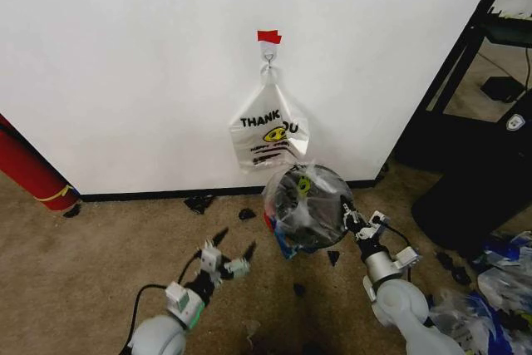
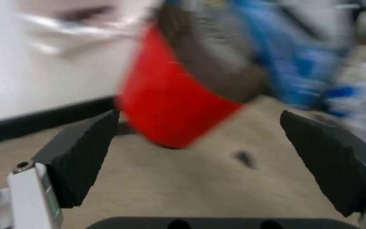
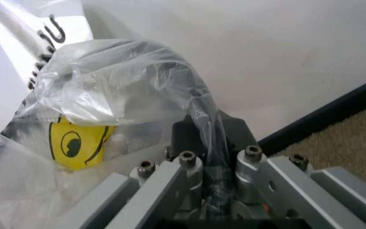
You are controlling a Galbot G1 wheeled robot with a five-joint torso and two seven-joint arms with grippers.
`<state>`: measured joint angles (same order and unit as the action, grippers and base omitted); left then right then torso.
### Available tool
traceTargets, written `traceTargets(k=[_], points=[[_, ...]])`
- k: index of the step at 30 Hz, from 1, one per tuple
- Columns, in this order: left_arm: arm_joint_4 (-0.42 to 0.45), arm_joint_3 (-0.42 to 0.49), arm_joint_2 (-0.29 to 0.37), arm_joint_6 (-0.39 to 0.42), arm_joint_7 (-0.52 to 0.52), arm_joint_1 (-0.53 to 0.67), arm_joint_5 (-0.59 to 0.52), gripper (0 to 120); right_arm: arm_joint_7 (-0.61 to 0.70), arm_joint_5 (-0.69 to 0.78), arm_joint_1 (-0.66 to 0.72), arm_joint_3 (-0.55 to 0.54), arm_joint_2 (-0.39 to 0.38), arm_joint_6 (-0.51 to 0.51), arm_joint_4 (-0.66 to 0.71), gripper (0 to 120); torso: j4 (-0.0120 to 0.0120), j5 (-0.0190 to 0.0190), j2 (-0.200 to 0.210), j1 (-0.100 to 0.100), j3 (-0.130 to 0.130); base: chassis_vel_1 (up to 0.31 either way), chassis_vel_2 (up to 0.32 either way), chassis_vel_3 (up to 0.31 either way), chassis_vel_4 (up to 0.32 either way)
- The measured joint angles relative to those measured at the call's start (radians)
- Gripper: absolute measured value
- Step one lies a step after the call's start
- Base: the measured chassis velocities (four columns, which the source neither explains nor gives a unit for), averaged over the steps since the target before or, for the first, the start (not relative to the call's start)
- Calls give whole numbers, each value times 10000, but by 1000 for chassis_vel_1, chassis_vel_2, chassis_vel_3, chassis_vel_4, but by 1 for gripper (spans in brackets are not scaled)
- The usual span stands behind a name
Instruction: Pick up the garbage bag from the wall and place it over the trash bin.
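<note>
One bag, clear, draped over the bin at frame centre, below the wall hook. Your right gripper pinches its plastic at the bin's right rim; your left gripper, spread, empty, sits lower left, farther off.

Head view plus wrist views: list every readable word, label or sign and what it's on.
"THANK YOU": bold black print on the white bag hanging from the wall hook; the O sits partly behind a yellow face print.
Smaller black lines under it: too small to read.
"U" with part of another letter: same white bag, right wrist view.
Garbage bag: yellow smiley print, no words.
</note>
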<state>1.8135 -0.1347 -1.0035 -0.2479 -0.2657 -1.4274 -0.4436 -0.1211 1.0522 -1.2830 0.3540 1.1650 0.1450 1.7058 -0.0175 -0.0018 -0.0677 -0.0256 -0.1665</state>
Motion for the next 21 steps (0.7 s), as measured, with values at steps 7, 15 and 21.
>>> traceTargets(k=[7,15,21], points=[[304,480,-363,195,-275,101,-593,100,-89,91,-75,-87,92,-25,86,1,-1,-2,0,0,0,0,0,0,0],[394,803,-630,855,395,386,-1396,97,-228,-69,-159,-249,240,-121,242,1,0,-1,0,0,0,0,0,0,0],[388,822,-707,914,409,390,-1320,82,-252,-99,-190,-251,219,-186,331,1,0,-1,0,0,0,0,0,0,0]])
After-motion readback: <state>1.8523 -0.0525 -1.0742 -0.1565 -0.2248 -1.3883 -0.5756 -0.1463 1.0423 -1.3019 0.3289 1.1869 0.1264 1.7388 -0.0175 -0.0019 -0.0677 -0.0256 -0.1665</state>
